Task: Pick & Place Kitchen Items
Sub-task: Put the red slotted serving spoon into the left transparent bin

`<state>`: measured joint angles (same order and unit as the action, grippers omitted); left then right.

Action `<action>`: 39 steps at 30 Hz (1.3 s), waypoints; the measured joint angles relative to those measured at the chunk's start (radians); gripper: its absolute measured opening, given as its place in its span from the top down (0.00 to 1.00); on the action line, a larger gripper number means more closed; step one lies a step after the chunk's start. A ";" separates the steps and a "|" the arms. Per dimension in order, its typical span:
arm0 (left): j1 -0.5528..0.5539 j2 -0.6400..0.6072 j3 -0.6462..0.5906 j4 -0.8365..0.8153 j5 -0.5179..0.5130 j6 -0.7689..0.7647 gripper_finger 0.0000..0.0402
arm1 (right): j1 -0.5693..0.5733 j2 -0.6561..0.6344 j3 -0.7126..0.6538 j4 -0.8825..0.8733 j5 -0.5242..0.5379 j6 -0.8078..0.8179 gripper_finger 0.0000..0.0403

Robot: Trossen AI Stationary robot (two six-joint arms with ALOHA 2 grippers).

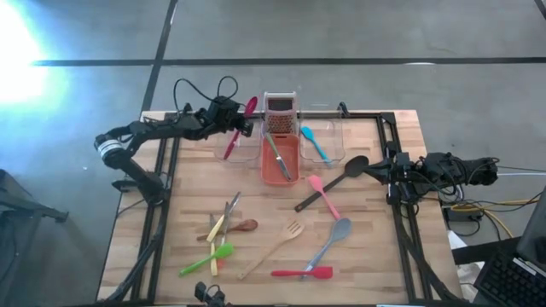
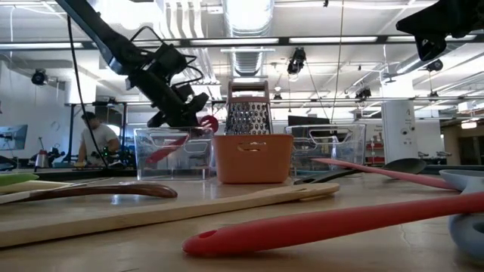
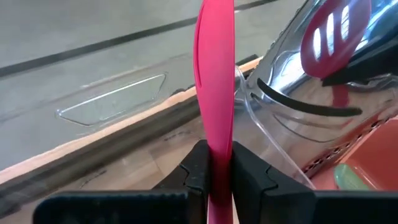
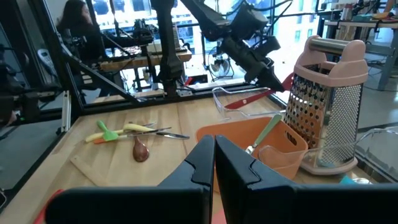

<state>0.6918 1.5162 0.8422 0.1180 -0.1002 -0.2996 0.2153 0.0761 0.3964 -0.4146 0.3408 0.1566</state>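
Note:
My left gripper (image 1: pixel 242 125) is shut on a red slotted spatula (image 1: pixel 239 130) over the left clear tub (image 1: pixel 248 147) at the table's far side. The spatula slants, with its lower end (image 2: pixel 155 156) inside the tub. My right gripper (image 1: pixel 391 176) hovers shut and empty at the table's right edge, next to the black ladle (image 1: pixel 341 181). On the table lie a pink spatula (image 1: pixel 324 196), a grey-blue spoon (image 1: pixel 333 240), a red spatula (image 1: pixel 303 273), a wooden fork (image 1: pixel 273 249), a wooden spoon (image 1: pixel 232 228), a green spatula (image 1: pixel 206 260) and yellow-handled knives (image 1: pixel 217 230). My left gripper pinches the red spatula's handle (image 3: pixel 214 134) between its two fingers (image 3: pixel 198 169), which lie across it. The gripper reaches in from the table's left, slanting down. The spatula is tilted, its upper end (image 1: pixel 250 105) toward the far edge and its lower end down in the clear tub. Whether that end touches the tub I cannot tell.
An orange tub (image 1: pixel 280 166) holds a green-handled utensil (image 1: pixel 277 153), with a metal grater (image 1: pixel 279 111) behind it. A second clear tub (image 1: pixel 322 141) holds a blue spatula (image 1: pixel 314 143). A person (image 2: pixel 94 140) stands in the room beyond the table.

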 joint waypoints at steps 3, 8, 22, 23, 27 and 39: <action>0.000 0.000 -0.023 0.012 0.006 -0.003 0.89 | 0.000 0.000 0.000 0.000 0.000 0.000 0.98; -0.001 0.000 -0.049 0.022 0.019 -0.015 0.89 | 0.000 0.000 0.000 0.000 0.000 0.000 0.98; -0.002 0.033 -0.054 0.050 0.031 -0.043 0.89 | 0.000 0.000 0.000 0.000 0.000 0.000 0.98; -0.002 0.039 -0.054 0.051 0.031 -0.044 0.89 | 0.000 0.000 0.000 0.000 0.000 0.000 0.98; -0.002 0.055 -0.054 0.060 0.031 -0.043 0.89 | 0.000 0.000 0.000 0.000 0.000 0.000 0.98; -0.002 0.073 -0.054 0.084 0.036 -0.030 0.83 | 0.000 0.000 0.000 0.000 0.000 0.000 0.98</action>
<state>0.6903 1.5888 0.7887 0.2022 -0.0639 -0.3301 0.2157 0.0765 0.3962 -0.4145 0.3408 0.1566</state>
